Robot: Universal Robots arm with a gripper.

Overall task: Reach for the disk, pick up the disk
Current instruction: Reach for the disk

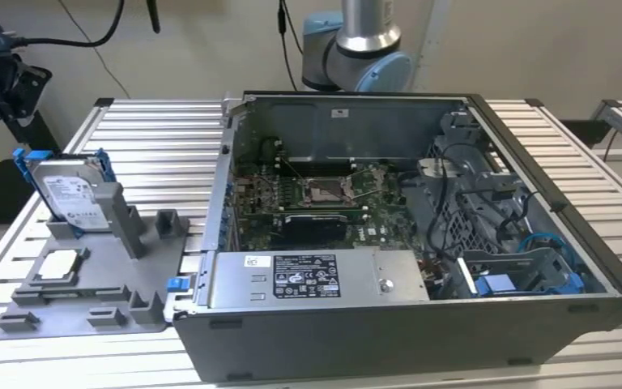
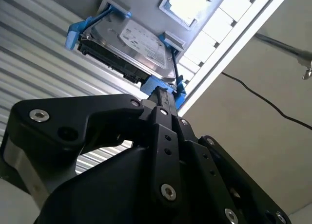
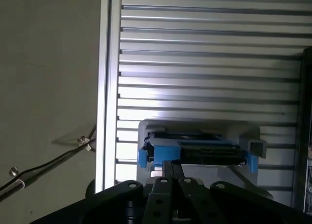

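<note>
Disk (image 1: pixel 74 192) stands upright on its edge in a slot at the far end of the grey fixture tray (image 1: pixel 78 301), to the exterior view's left of the open computer case (image 1: pixel 398 344). It has a blue frame round its edges and a white label facing the camera. A square silver chip (image 1: pixel 61 261) lies flat on the same tray, nearer the camera. Tray and case sit on the slatted aluminium table (image 1: pixel 149 130). Gripper (image 3: pixel 171 166) is closed on nothing, tips together. It is apart from the disk, and both wrist views show it lined up with the blue-framed edge.
</note>
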